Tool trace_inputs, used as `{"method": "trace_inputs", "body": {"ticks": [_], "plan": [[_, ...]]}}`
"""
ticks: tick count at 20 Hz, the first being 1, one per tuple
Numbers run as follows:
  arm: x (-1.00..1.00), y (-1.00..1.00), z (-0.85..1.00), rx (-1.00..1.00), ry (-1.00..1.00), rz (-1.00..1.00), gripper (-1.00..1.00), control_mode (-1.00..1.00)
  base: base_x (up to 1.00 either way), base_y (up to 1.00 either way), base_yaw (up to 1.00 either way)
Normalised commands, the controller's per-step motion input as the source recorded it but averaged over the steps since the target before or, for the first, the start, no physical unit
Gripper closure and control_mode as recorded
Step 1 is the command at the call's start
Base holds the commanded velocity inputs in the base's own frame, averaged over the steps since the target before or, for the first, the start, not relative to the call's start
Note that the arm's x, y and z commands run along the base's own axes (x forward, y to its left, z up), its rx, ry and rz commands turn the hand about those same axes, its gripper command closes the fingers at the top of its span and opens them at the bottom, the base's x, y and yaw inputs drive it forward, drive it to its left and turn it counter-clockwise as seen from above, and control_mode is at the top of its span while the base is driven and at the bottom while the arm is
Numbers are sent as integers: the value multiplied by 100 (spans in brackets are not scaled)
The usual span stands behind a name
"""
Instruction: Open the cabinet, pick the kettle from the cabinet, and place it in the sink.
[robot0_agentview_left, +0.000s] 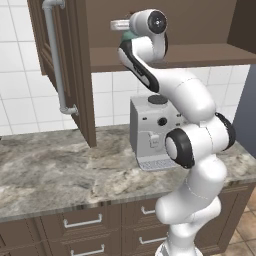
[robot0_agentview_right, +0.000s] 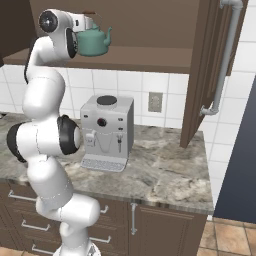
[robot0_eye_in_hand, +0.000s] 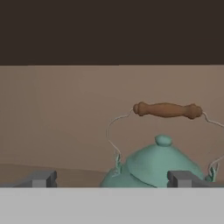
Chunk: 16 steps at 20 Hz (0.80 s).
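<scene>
kettle | stands on open cabinet shelf, above coffee machine | gripper spread wide, empty, off-centre left of it | judgement: shift right, straddle body, then close gently

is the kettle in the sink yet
No, the kettle sits on the open cabinet shelf above the coffee machine.
</scene>
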Motion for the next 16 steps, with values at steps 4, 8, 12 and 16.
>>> {"method": "trace_inputs", "body": {"ticks": [4,8,12,16], "plan": [[19,10,10,0,4,0,-100,-100,0,0,0],[18,2,12,0,7,0,-100,-100,0,0,0],[18,0,13,0,6,0,-100,-100,0,0,0],[23,1,7,0,5,0,-100,-100,0,0,0]]}}
